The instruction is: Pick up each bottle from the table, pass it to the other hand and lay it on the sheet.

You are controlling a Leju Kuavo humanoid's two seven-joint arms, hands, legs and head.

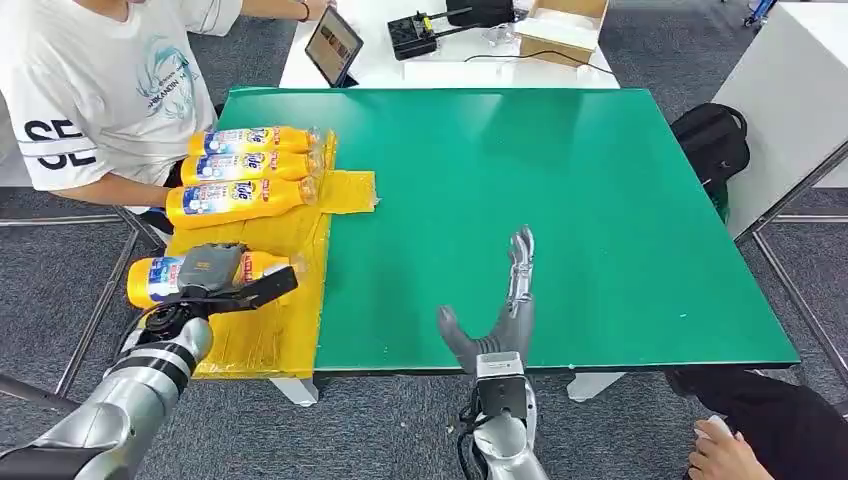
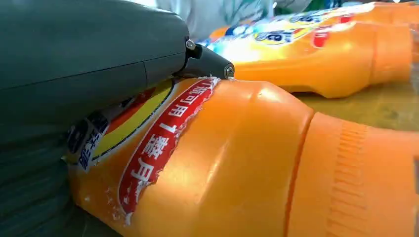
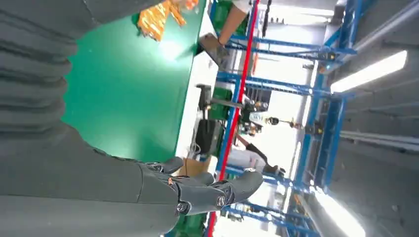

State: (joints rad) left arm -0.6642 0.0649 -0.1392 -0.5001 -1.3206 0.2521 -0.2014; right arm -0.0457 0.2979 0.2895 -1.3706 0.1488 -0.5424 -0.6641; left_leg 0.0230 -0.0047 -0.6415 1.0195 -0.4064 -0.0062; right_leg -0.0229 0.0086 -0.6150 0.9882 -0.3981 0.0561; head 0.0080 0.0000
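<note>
A yellow bottle (image 1: pixel 150 280) lies on its side on the yellow sheet (image 1: pixel 270 335) at the table's near left. My left hand (image 1: pixel 215 272) lies over its middle and holds it; up close the bottle (image 2: pixel 237 163) sits against the hand (image 2: pixel 74 59). Three more yellow bottles (image 1: pixel 245 165) lie side by side farther back on the sheet, one of them (image 2: pixel 306 54) behind the held bottle. My right hand (image 1: pixel 510 300) hovers open over the green table (image 1: pixel 580 200) near its front edge, fingers (image 3: pixel 207 190) stretched out and holding nothing.
A person in a white T-shirt (image 1: pixel 90 90) sits at the table's far left, close to the sheet. Behind the green table stands a white table with a tablet (image 1: pixel 333 45) and a cardboard box (image 1: pixel 560 25). A black backpack (image 1: pixel 712 145) lies right of the table.
</note>
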